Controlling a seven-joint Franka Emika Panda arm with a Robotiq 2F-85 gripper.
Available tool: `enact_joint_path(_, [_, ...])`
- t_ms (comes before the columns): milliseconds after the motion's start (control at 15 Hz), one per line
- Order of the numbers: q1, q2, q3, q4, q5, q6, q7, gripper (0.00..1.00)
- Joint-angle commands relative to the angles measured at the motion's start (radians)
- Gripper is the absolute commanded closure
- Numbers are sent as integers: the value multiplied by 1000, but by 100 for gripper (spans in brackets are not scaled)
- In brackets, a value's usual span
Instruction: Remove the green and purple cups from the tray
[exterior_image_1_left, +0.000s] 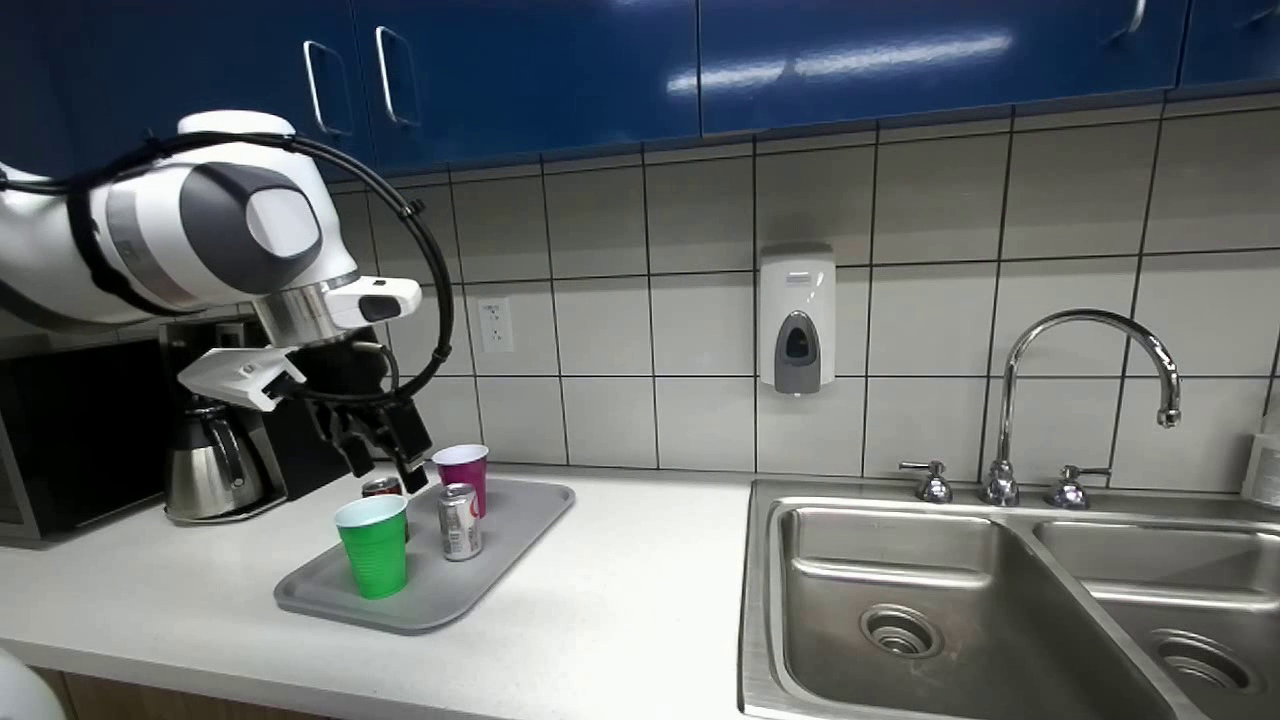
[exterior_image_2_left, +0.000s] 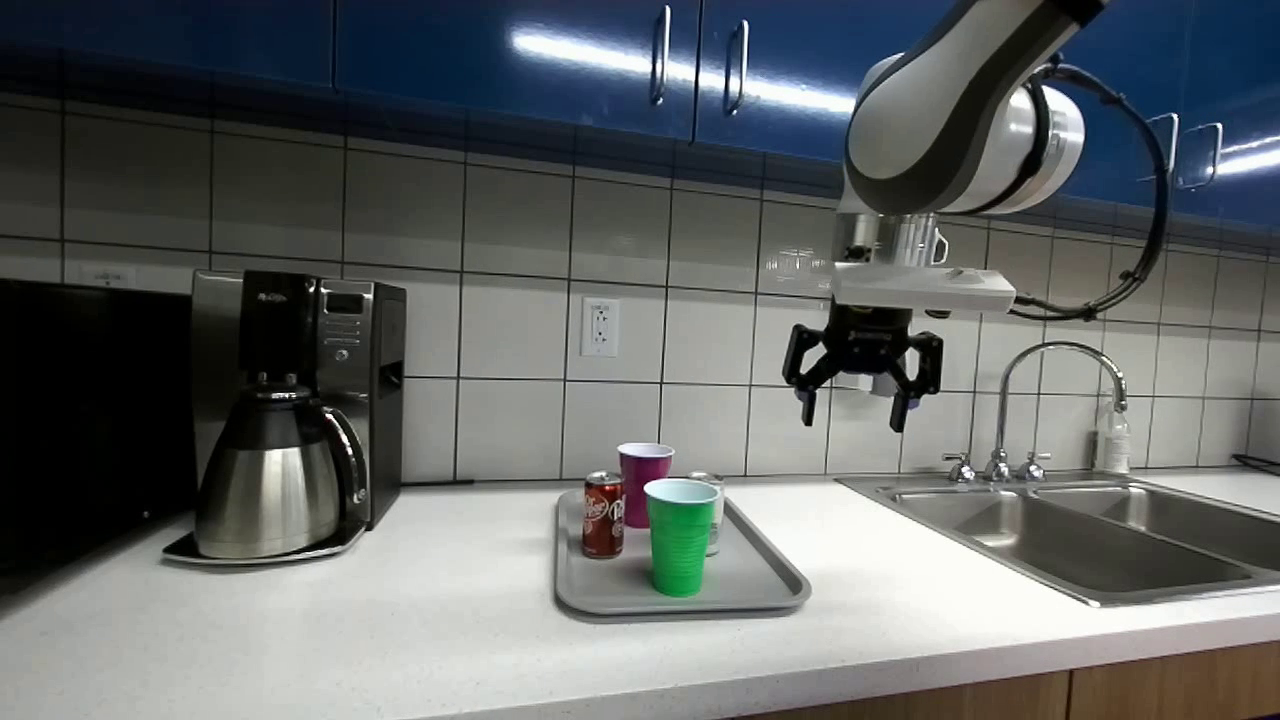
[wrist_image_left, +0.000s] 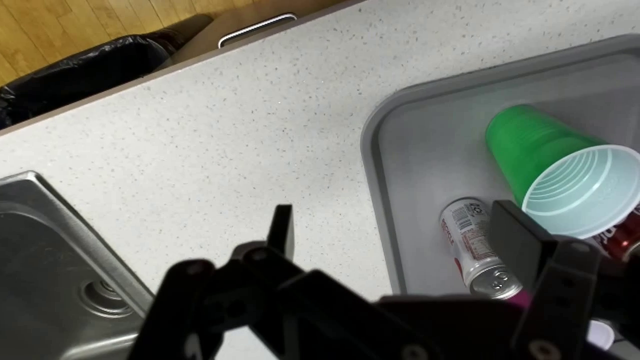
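Nearest the front edge of the counter (exterior_image_2_left: 450, 600), you have the green cup (exterior_image_2_left: 682, 545) upright on the gray tray (exterior_image_2_left: 750, 570), its pale inside showing in the wrist view. Behind it on the tray stand the red can (exterior_image_2_left: 602, 520) and the silver can (exterior_image_1_left: 460, 525), and at the back, also upright, the purple cup (exterior_image_2_left: 645, 465). Your gripper (exterior_image_2_left: 852, 420) hangs released in the air, fingers spread wide, apart from both cups. You have counter surface between the tray and the front edge, more between the tray and the sink (exterior_image_1_left: 762, 600), and more toward the coffee maker (exterior_image_2_left: 275, 345).
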Motion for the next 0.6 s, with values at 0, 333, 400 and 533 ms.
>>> enact_joint_path(0, [-10, 71, 45, 31, -30, 52, 96, 0])
enact_joint_path(333, [-19, 171, 83, 80, -92, 87, 216, 0])
enact_joint_path(400, [-19, 192, 88, 94, -111, 86, 243, 0])
enact_joint_path(533, [-17, 232, 92, 122, -154, 83, 297, 0])
